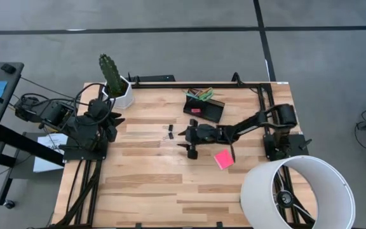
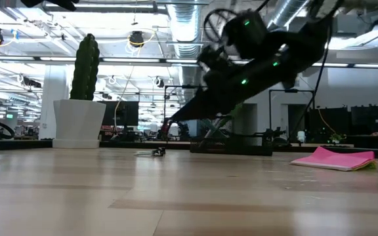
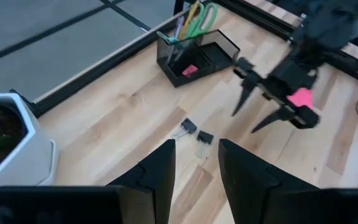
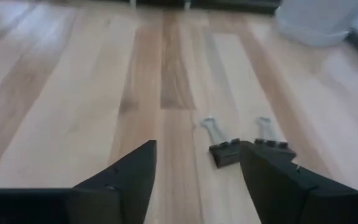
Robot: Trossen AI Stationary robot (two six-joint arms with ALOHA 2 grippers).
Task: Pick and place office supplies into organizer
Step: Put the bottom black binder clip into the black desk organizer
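- Binder clips: two small black ones, side by side on the bare bench, just beside each other and perhaps touching; wire handles pointing away from my right wrist camera; they lie between the cactus pot and the organizer, near neither.
- My right gripper: fingers spread apart, nothing between them, hovering just short of the clips; risk: closing on both at once, or catching only one and flicking the other aside; cause: they sit so close that the gap may straddle the pair.
- Further risk: fingertips pinching a wire handle rather than the body; the clip would likely swing or drop on the way over.
- Organizer: black, at the bench's far edge, scissors and pens already upright in it, a small pink item in a low compartment; risk: a carried clip knocking the tall handles.
- Sticky-note pad: pink, flat on the bench beside my right arm; risk: my forearm sweeping it.
- My left gripper: fingers apart, empty, parked by the cactus pot.
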